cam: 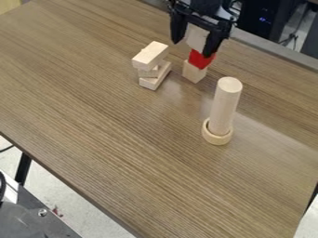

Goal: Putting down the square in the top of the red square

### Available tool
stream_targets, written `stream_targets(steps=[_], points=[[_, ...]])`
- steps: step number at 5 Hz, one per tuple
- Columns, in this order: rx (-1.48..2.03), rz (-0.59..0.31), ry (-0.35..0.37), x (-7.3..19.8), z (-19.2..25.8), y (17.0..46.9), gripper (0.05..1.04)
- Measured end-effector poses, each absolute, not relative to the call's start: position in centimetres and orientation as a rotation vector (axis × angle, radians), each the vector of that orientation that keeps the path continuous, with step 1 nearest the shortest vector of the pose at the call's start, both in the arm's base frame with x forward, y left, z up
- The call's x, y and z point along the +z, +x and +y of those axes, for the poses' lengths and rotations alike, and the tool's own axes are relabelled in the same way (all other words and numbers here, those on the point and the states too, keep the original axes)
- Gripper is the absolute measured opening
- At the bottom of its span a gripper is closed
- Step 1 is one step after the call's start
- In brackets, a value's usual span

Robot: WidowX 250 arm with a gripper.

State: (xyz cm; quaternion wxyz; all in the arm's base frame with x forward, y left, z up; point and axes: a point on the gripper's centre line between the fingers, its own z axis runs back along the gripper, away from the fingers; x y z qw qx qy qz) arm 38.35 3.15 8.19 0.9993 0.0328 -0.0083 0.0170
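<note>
Your pale block (197, 39) stood over the red block (201, 60), its longer visible side running roughly 11 to 5 o'clock. The tool (193, 48) straddled it; it was released, not clenched. A wooden block (194, 71) sat underneath, stacked blocks (150, 56) at 8 o'clock, a ringed cylinder (225, 104) at 5. The bench (124, 139) stretched toward 7, its far edge near at 1.

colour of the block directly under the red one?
Plain light wood, best seen in the camera view.
</note>
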Motion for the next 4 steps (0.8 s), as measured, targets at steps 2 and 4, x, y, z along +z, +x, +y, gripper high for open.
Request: stream_targets(steps=[2,4], points=[[0.035,-0.06,0.061,10.9,3.1,38.0,0.999],[0.047,-0.115,0.042,13.6,3.1,37.5,0.999]])
